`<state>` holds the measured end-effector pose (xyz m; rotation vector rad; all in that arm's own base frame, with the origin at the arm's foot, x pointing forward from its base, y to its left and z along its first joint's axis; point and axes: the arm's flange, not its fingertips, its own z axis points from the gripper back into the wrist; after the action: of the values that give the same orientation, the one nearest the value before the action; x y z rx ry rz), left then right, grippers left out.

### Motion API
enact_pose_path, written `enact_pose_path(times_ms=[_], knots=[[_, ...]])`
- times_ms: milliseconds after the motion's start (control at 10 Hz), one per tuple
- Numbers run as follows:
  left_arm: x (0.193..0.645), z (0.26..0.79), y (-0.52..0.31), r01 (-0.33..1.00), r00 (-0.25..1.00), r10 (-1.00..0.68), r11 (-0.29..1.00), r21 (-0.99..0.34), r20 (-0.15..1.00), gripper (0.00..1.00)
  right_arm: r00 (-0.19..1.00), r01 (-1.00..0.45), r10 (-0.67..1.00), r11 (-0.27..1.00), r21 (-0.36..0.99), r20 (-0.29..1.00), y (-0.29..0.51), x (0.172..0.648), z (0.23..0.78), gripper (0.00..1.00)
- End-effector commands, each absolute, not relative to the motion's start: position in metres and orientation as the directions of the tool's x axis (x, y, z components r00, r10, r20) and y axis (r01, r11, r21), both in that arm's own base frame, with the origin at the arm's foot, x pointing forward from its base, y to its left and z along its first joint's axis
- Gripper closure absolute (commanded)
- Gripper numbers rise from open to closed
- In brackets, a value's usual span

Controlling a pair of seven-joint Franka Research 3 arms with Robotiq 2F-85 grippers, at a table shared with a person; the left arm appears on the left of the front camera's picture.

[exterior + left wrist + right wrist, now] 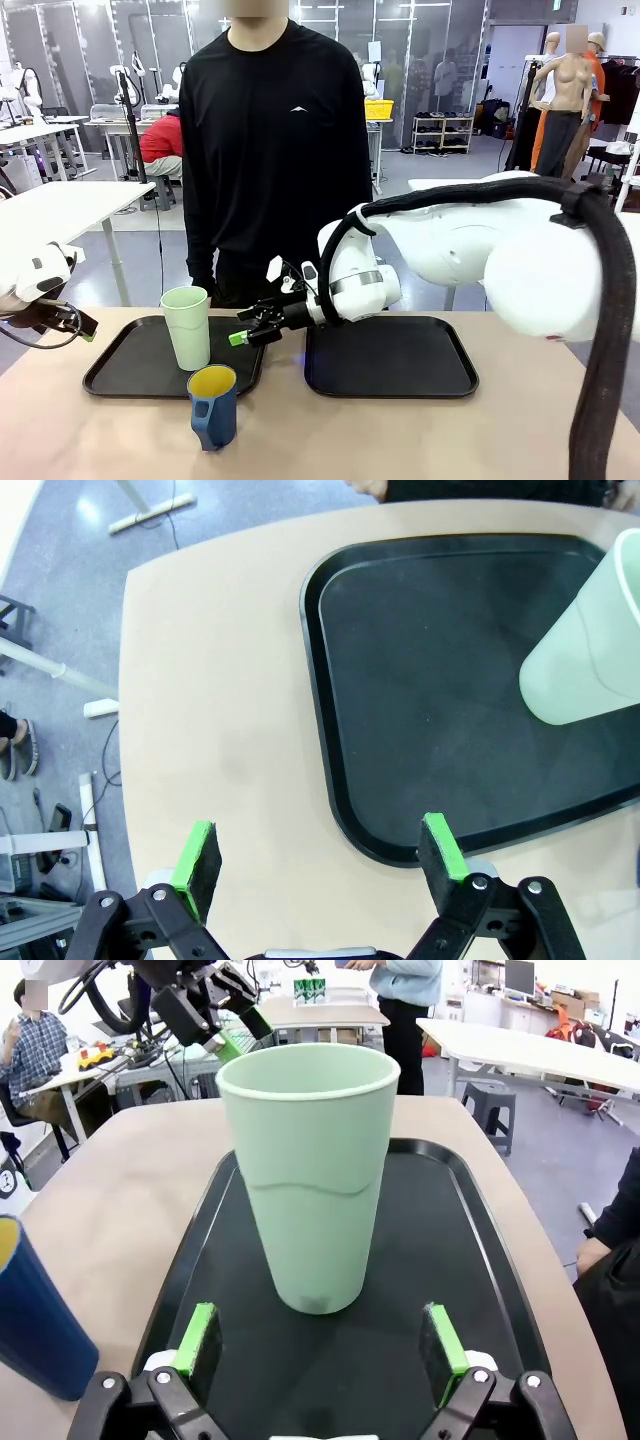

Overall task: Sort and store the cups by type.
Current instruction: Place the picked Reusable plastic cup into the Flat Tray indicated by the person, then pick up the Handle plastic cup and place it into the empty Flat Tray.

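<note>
Jaws of right gripper spread wide, empty, lined up on green tumbler, upright on left tray; left gripper jaws likewise apart, empty, near tray edge; blue mug on surface just beside tray; approach step, probably; next: advance to straddle tumbler, then close.

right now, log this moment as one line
right gripper open, facing green tumbler | left gripper open | green tumbler upright on left tray | blue mug on table, off tray
</note>
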<state>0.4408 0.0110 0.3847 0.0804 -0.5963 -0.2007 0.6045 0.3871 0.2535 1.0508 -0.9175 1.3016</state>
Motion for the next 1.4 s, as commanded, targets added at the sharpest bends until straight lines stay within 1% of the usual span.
enact_pose_path(times_ms=[0, 1300], knots=[[0.4413, 0.3845, 0.0128, 0.160, 0.809, -0.207, 0.978, 0.132, 0.550, 0.00, 0.074, -0.996, 0.277, -0.024, 0.084, 0.958, 0.3928, 0.6093, 0.2491, 0.00], [0.4413, 0.3845, 0.0128, 0.160, 0.809, -0.207, 0.978, 0.132, 0.550, 0.00, 0.073, -0.996, 0.282, -0.025, 0.083, 0.957, 0.3918, 0.6093, 0.2479, 0.00]])
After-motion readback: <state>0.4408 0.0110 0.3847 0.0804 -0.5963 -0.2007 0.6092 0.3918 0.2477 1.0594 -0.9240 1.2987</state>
